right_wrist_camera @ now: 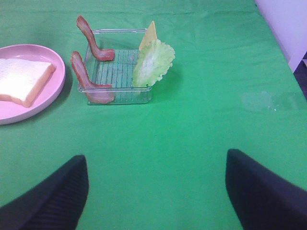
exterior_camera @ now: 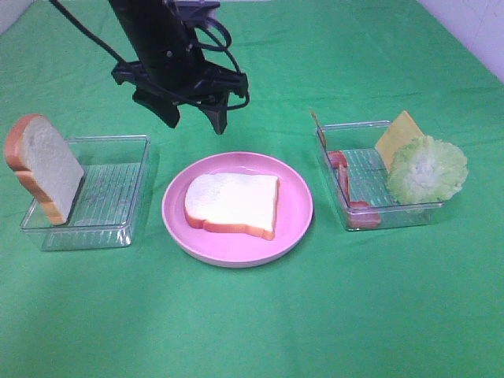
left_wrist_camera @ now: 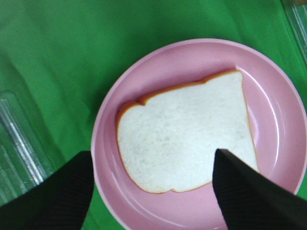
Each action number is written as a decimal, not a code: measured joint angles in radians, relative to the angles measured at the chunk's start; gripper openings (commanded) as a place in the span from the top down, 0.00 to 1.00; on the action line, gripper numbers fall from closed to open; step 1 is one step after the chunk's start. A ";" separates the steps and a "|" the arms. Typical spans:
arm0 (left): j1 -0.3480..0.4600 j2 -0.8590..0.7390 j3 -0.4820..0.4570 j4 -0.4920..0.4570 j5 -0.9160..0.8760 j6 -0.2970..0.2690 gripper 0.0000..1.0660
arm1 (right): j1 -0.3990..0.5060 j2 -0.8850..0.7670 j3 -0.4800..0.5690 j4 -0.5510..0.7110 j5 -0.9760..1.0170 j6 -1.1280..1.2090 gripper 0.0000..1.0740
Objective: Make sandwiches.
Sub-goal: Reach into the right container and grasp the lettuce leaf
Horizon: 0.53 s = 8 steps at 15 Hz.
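Toy sandwich in the making: one white bread slice (exterior_camera: 232,203) with an orange-brown crust lies flat on a round pink plate (exterior_camera: 295,228) at the middle of a table draped in green cloth (exterior_camera: 252,331). The left gripper (exterior_camera: 197,120) hangs above the plate's far side, its black fingers spread and holding nothing, clear of the bread. A second bread slice (exterior_camera: 43,165) stands on edge, leaning against the outer end of a clear plastic tray (exterior_camera: 118,228) toward the table's left edge. The fillings sit in a matching tray (exterior_camera: 366,169) toward the right edge. Two pink-red bacon strips (right_wrist_camera: 91,40) curl up its plate-side wall. A yellow cheese slice (exterior_camera: 399,132) is propped at its far outer corner, and a pale green lettuce leaf (exterior_camera: 425,169) leans on its outer wall in front of the cheese. The right gripper (right_wrist_camera: 156,158) hovers over bare cloth nearer the front edge, jaws wide apart and empty.
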 measured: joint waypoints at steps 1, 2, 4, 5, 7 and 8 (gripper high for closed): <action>0.000 -0.012 -0.040 0.018 0.049 0.000 0.37 | 0.000 0.000 0.000 0.000 0.000 0.000 0.29; 0.000 -0.027 -0.081 0.034 0.096 0.000 0.37 | 0.000 0.000 0.000 0.000 0.000 0.000 0.29; 0.000 -0.050 -0.145 0.060 0.156 0.000 0.37 | 0.000 0.000 0.000 0.000 0.000 0.000 0.29; 0.000 -0.064 -0.173 0.075 0.165 0.000 0.37 | 0.000 0.000 0.000 0.000 0.000 0.000 0.29; 0.000 -0.101 -0.181 0.080 0.170 0.000 0.37 | 0.000 0.000 0.000 0.000 0.000 0.000 0.29; 0.000 -0.126 -0.181 0.080 0.170 0.000 0.37 | 0.000 0.000 0.000 0.000 0.000 0.000 0.29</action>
